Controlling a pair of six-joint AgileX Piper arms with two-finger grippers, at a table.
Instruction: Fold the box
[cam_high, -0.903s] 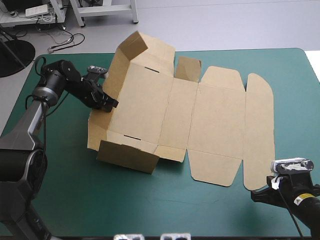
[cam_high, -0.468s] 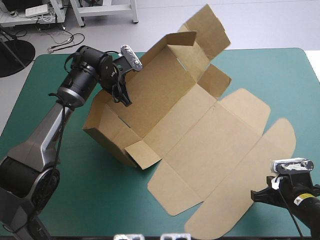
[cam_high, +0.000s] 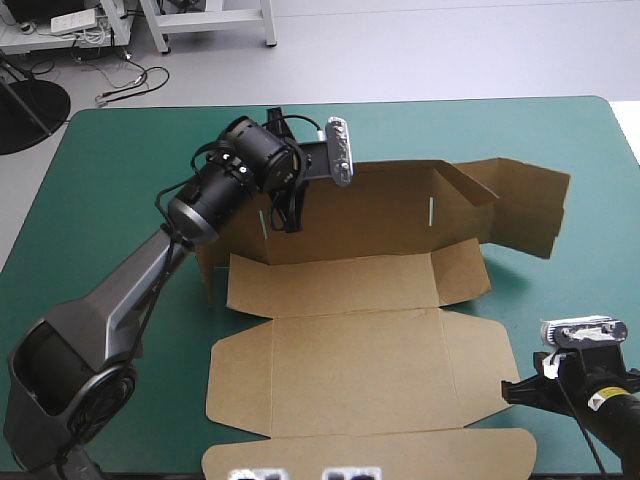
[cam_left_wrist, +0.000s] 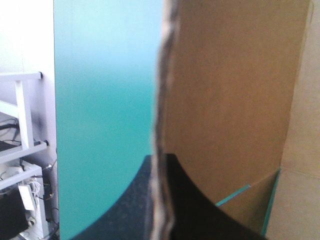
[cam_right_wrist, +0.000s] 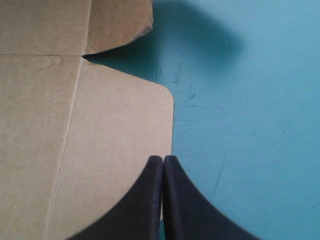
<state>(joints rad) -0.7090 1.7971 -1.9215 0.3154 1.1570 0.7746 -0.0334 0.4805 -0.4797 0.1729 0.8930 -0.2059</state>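
Brown box (cam_high: 350, 340) wall clamped between left fingers (cam_left_wrist: 192, 212); right fingers (cam_right_wrist: 142, 202) closed at its flap edge.

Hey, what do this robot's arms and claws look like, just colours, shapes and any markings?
The left arm has a smooth grey lower link and a black, ribbed round wrist. The right arm is black with a small yellow label. The left claw and right claw each have two broad black fingers curved like fins.
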